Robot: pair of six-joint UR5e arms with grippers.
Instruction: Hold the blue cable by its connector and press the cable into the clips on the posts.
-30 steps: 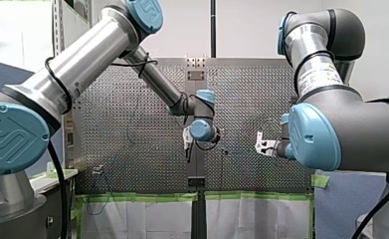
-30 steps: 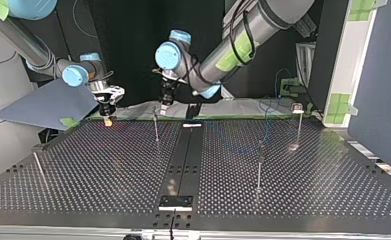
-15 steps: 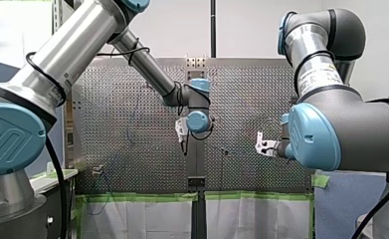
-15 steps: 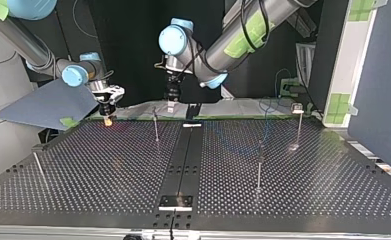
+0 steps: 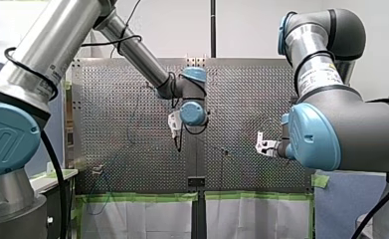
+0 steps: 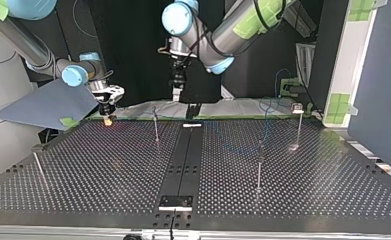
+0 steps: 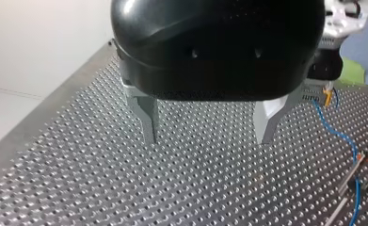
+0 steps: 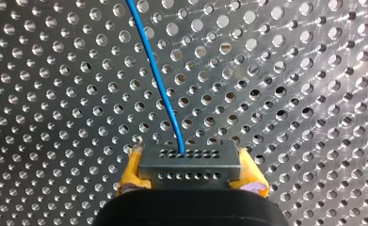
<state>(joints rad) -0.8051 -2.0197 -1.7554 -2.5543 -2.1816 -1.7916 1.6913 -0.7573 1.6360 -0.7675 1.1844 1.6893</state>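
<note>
The perforated board stands upright in front of both grippers. My left gripper point(image 7: 207, 141) hangs in front of it, its metal fingers point(image 7: 148, 122) spread wide with nothing between them. My right gripper point(image 8: 191, 176) sits in front of the board, its yellow pads point(image 8: 131, 172) clamped on both sides of the connector point(image 8: 190, 165). One thin post point(image 6: 156, 127) stands out from the board between the two grippers, and more posts stand well apart beyond the left gripper. The blue cable point(image 8: 158, 80) leaves the connector's face and runs ahead of the right gripper, across the holes.
</note>
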